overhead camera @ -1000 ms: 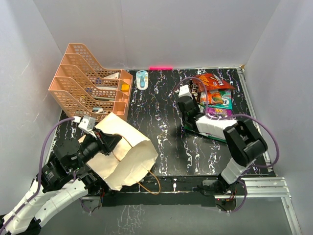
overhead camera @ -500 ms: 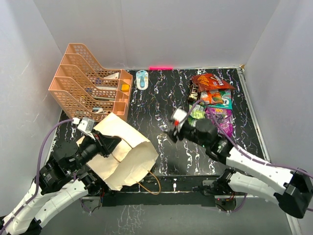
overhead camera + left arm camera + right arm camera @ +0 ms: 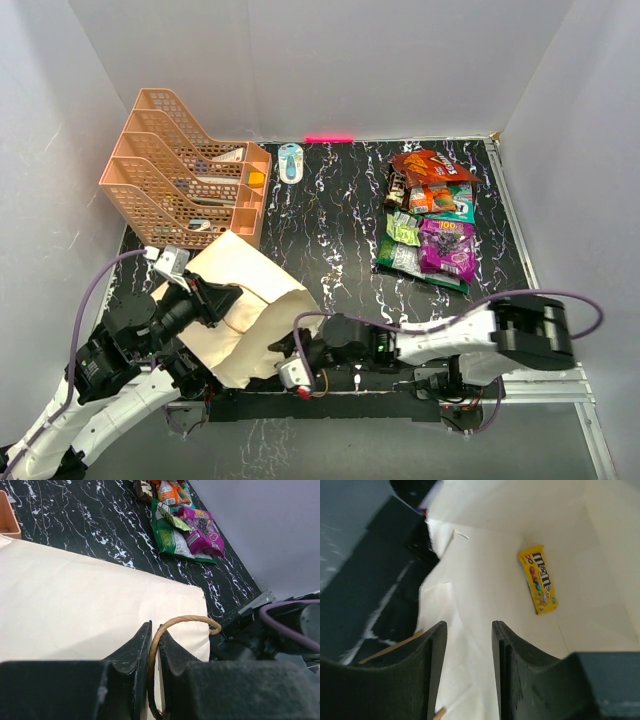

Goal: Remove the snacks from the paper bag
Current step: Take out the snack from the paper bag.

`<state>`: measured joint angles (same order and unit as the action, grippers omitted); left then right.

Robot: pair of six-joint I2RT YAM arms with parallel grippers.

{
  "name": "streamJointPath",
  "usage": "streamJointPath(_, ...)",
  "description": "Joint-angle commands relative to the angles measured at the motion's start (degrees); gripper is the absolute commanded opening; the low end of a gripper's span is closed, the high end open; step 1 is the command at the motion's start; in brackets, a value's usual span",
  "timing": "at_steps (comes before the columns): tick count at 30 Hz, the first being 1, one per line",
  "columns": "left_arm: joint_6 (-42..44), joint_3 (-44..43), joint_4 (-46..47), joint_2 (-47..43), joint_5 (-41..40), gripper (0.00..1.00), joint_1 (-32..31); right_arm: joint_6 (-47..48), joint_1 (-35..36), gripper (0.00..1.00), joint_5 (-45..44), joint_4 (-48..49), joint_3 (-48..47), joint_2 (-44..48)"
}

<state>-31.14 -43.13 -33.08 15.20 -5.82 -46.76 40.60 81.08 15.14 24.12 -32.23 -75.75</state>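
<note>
At the far left the peach tray rack and the small blue-and-white object beside it lie as they did a second ago, and so does the left arm. The left gripper is clenched on the cord handle of the paper bag, the cord running between its two fingers, and the bag lies propped on the near-left part of the surface with its mouth facing right. The change is all in the right arm. A second ago it was over the pile at the far right, half a second ago it was crossing the middle, and now it is stretched low along the near edge with the right gripper at the bag's mouth. Its wrist view looks straight into the bag. The jaws stand apart and released, holding nothing, and ahead of them one yellow packet lies flat on the inner wall, well clear of the fingertips. At the right the snacks already taken out lie close together, some overlapping: orange-red, green and purple packets among them. Judging from this, a drop-off is over and a new reach has begun. At least that one packet is left to fetch; whether more lie deeper in cannot be told.
</note>
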Motion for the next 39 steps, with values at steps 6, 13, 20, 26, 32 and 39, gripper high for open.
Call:
streamJointPath(6, 0.2, -3.2, -2.6, -1.9, 0.4, 0.09, 0.1, 15.0, -1.6, 0.40, -7.9, 28.6, -10.2, -22.2)
streamJointPath(13, 1.9, -3.4, -0.7, -0.7, 2.9, 0.09, 0.1, 15.5, -5.7, 0.39, -2.0, 31.4, -17.5, -33.5)
streamJointPath(20, 5.1, -2.3, 13.8, 9.9, 9.9, 0.09, 0.1, 13.4, -8.1, 0.38, -6.1, 37.3, -15.0, -36.9)
streamJointPath(26, 4.9, -3.2, 30.5, 23.1, 21.1, 0.08, 0.1, 12.5, -10.0, 0.38, -11.3, 39.8, -2.5, -29.1)
streamJointPath(32, 0.0, -5.9, 45.7, 37.6, 32.9, 0.09, 0.1, 8.4, -9.5, 0.36, -14.6, 38.8, 8.9, -18.5)
streamJointPath(39, -2.6, -11.0, 53.5, 48.4, 37.8, 0.09, -1.1, 4.9, -1.8, 0.34, -18.5, 34.6, 10.7, -12.8)
